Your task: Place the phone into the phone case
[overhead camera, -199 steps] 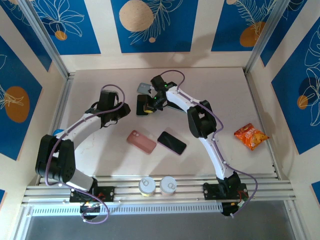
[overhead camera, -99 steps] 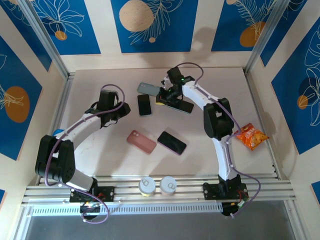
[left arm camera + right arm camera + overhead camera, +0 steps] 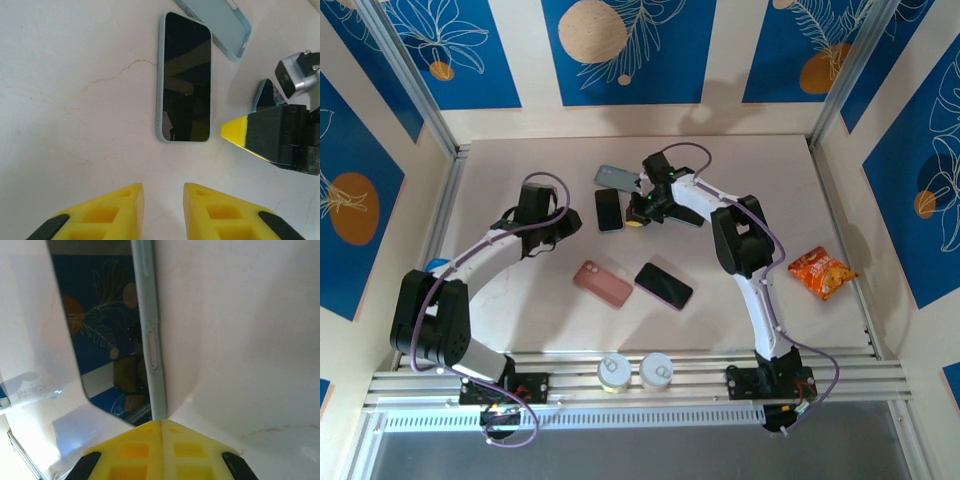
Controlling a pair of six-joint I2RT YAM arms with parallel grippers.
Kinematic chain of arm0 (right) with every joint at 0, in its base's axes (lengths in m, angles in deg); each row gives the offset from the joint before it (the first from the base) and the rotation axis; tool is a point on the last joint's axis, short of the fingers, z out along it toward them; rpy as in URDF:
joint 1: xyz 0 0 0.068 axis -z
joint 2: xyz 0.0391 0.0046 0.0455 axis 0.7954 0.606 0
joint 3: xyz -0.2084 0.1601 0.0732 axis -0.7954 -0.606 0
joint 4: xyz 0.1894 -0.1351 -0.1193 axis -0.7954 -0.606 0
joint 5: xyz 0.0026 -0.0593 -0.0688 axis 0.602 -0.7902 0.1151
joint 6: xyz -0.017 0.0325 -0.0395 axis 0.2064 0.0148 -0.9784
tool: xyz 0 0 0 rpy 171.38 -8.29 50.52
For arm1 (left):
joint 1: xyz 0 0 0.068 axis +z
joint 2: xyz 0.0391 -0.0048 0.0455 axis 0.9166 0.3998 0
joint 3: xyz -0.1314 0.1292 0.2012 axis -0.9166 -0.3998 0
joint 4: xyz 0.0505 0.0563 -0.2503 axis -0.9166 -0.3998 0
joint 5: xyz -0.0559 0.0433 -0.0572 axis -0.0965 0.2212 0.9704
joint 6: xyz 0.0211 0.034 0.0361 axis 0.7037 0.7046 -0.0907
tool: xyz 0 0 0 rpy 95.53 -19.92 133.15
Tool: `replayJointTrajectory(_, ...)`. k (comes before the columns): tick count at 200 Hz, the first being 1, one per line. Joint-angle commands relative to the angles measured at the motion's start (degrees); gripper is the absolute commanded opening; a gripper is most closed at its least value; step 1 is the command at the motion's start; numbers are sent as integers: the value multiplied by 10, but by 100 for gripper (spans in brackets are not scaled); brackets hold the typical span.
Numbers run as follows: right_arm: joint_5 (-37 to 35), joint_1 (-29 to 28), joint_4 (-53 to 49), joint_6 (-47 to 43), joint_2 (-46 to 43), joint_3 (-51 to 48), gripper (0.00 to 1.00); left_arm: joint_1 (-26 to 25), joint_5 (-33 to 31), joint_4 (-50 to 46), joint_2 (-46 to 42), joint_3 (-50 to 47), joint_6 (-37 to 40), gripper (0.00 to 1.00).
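A black phone in a pale blue case (image 3: 609, 209) (image 3: 185, 77) lies at mid table. An empty blue-grey case (image 3: 617, 177) (image 3: 220, 25) lies just behind it. A second cased phone (image 3: 682, 213) is partly hidden under my right arm. A pink case (image 3: 602, 281) and a bare black phone (image 3: 664, 285) lie nearer. My left gripper (image 3: 564, 226) (image 3: 162, 210) is open and holds nothing, just short of the cased phone's near end. My right gripper (image 3: 638, 213) (image 3: 225, 132) (image 3: 161, 427) is shut, its tip at the corner of a phone's grey-blue side edge (image 3: 150, 345).
An orange snack bag (image 3: 822, 272) lies at the right. Two cans (image 3: 616, 371) (image 3: 656, 370) stand on the front rail between the arm bases. Patterned walls enclose the table on three sides.
My right gripper swung from over the cased phone to the back right, then came back down just right of that phone. The left arm stayed put.
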Motion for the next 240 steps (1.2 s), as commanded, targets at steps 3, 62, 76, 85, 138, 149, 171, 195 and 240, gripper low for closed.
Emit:
replayJointTrajectory(3,0,-3,-1,9,16,12,0,2,2,-8,-19,-7,3,27)
replayJointTrajectory(62,3,-17,-6,12,36,25,0,2,-1,-8,-22,-13,3,27)
replayJointTrajectory(76,3,-22,-7,13,37,27,0,2,-1,-7,-22,-14,3,27)
replayJointTrajectory(85,1,-25,-8,13,37,26,0,2,-1,-7,-24,-14,1,27)
replayJointTrajectory(138,1,-31,-8,17,37,25,0,2,0,-5,-26,-17,0,27)
replayJointTrajectory(149,-5,-30,-11,15,34,25,0,2,-1,-5,-28,-18,0,27)
replayJointTrajectory(171,-16,-15,-12,7,7,12,0,2,0,-7,-33,-19,1,27)
replayJointTrajectory(195,-33,10,-19,-31,-51,-15,9,2,5,-16,-40,-18,7,27)
replayJointTrajectory(240,-105,77,-109,-168,-103,14,44,0,21,-24,-53,-24,16,29)
